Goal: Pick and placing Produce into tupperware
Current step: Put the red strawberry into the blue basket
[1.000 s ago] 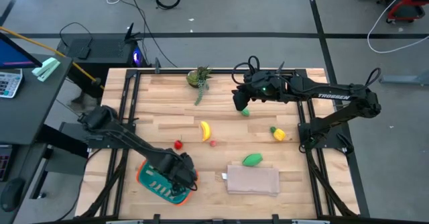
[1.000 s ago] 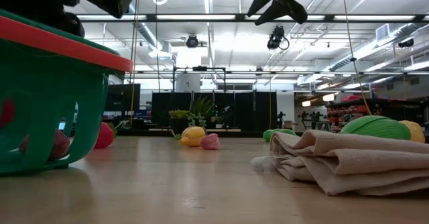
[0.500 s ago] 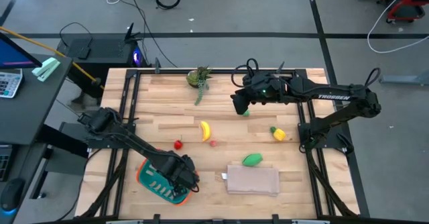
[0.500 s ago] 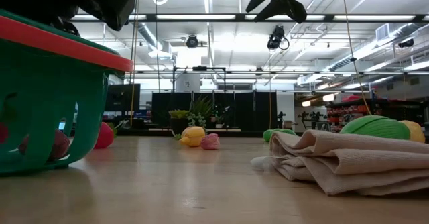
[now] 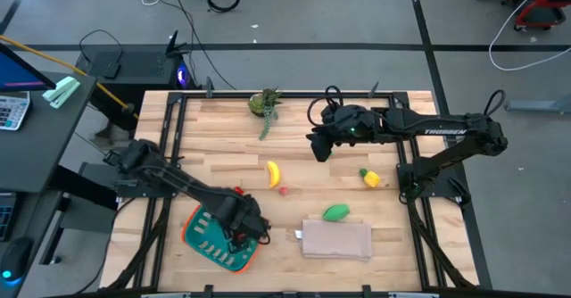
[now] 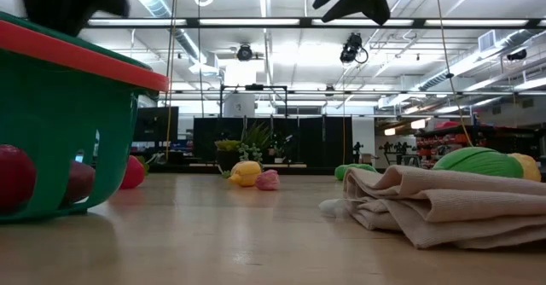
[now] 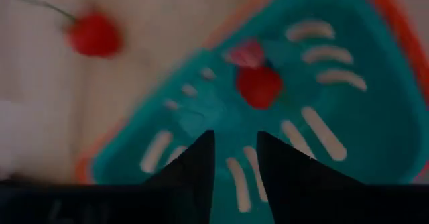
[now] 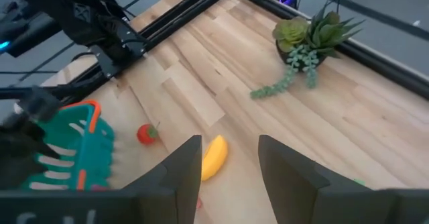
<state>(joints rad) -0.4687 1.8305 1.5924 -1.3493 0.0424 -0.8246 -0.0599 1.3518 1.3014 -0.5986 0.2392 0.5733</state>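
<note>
The teal tupperware [image 5: 191, 238] with its orange rim sits at the table's near left. Its ridged floor [image 7: 335, 123] holds a red piece [image 7: 259, 86] and a pinkish one [image 7: 244, 53]. My left gripper [image 7: 234, 163] hangs open above that floor, pointing down, with nothing between its fingers. A stemmed red piece [image 5: 237, 192] lies on the wood just past the tray. The banana [image 5: 273, 173], a tiny red piece [image 5: 283, 189], a green piece [image 5: 335, 212] and a yellow piece with a green top [image 5: 369, 177] lie mid-table. My right gripper [image 8: 231, 174] hovers open, high over the far middle.
A folded beige cloth [image 5: 336, 240] lies near the front edge, right of the tray. A potted leafy plant [image 5: 265, 103] stands at the far edge. Black rails [image 5: 169, 128] frame the table's sides. Bare wood shows between the banana and the plant.
My left gripper has risen from inside the tupperware and drifted a little toward the far edge. A red piece that hung higher in the tray now lies on its floor, apart from the fingers.
</note>
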